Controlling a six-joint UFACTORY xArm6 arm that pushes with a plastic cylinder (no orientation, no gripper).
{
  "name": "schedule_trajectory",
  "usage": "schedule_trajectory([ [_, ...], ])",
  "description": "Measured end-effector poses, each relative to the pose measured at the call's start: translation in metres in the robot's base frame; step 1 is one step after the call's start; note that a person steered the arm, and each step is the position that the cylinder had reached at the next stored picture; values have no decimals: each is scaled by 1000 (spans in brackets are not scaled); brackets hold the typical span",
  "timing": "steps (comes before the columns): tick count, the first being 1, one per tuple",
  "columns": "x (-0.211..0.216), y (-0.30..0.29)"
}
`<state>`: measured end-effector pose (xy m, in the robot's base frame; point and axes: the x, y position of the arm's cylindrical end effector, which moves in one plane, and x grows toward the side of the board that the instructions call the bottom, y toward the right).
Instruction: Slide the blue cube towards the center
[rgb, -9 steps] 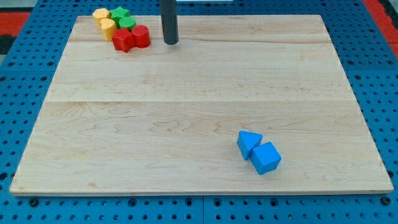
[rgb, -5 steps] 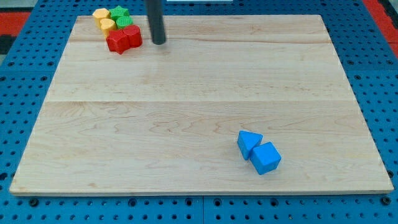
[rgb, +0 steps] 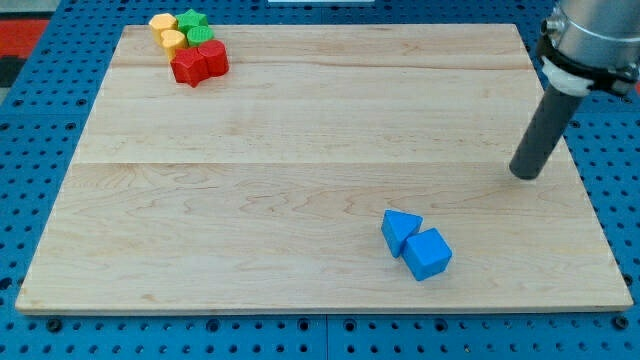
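Where it rests, blue cube (rgb: 428, 254) upright

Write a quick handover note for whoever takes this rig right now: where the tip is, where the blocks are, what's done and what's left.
My tip rests on the board near its right edge, up and to the right of the blue cube, touching nothing.
The blue cube sits at lower right, against the blue triangular block.
Red, green and yellow blocks are clustered at the top left.
Done: nothing; the cube is off centre.
Left: push the cube up-left to the centre.

Robotics lab: wooden board (rgb: 300, 130) on blue perforated bench (rgb: 40, 120).
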<state>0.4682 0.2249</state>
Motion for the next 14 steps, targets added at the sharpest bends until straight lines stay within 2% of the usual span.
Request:
schedule_trajectory([
  [1,1,0],
  [3,95,-3],
  [4,111,-40],
  [10,111,-240],
  [12,39,-272],
  [14,-25,-266],
])
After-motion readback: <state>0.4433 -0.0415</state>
